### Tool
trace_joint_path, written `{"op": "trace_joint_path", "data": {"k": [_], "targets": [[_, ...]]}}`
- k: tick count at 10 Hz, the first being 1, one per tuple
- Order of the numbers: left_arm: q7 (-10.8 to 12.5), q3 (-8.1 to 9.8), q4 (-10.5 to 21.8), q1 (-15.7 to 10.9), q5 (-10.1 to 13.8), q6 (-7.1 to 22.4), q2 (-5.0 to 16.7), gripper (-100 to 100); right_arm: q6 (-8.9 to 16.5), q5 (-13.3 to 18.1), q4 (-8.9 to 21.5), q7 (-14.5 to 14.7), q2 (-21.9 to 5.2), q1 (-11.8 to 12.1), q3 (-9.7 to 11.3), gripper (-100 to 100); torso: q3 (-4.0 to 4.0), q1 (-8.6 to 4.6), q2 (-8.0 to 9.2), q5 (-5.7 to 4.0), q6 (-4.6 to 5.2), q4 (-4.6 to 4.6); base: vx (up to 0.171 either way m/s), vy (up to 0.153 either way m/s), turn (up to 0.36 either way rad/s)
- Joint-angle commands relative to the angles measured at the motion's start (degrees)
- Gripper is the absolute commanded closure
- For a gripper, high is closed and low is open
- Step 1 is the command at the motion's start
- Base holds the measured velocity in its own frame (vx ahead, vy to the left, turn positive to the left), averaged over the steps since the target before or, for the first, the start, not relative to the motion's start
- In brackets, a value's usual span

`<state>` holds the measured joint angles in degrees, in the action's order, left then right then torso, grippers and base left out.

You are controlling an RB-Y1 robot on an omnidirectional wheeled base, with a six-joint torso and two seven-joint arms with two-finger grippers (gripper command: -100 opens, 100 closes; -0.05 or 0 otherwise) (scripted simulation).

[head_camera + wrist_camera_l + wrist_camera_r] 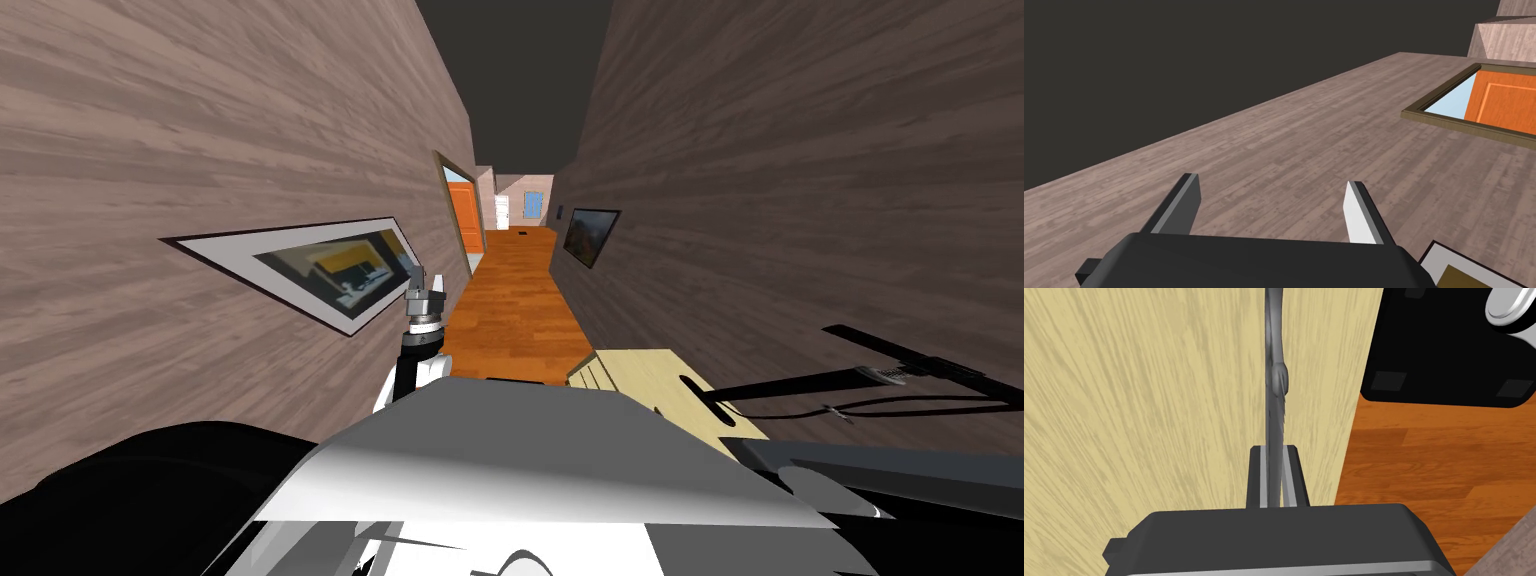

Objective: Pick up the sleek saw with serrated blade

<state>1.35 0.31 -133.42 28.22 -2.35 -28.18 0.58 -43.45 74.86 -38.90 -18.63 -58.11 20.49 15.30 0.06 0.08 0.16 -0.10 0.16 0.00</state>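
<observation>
Right gripper (1275,453) is pinching a thin grey serrated saw (1275,408) between its fingers over a pale wooden tabletop (1149,388). Left gripper (1272,181) is hovering, spread.

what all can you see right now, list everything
saw: one, grey, toothed blade clamped edge-on in my right hand, over the table
table: one, pale wood, at my right front
white-framed picture: one, on the left wall, near my left hand
dark picture: one, on the right wall, further along
door: one, orange, in the left wall down the corridor
floor: orange-brown planks, running ahead between the walls
walls: two, grey-brown wood grain, one on either side
left hand: open, raised beside the left wall
right hand: shut on the saw blade
</observation>
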Motion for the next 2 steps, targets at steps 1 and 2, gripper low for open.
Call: {"op": "trace_joint_path", "data": {"k": [1, 2], "targets": [[0.0, 0.0, 0.0, 0.0, 0.0, 0.0, 0.0, 0, 0.0, 0.0, 0.0, 0.0, 0.0, 0.0, 0.0, 100, 0.0, 0.0, 0.0, 0.0, 0.0, 0.0, -0.006, 0.018, -0.002], [0.0, 0.0, 0.0, 0.0, 0.0, 0.0, 0.0, 0, -0.1, 0.0, 0.2, 0.2, 0.0, -0.1, 0.0, 0, -0.02, -0.12, -0.04, -0.04, -0.01, 0.0, 0.0, 0.0, 0.0]]}}
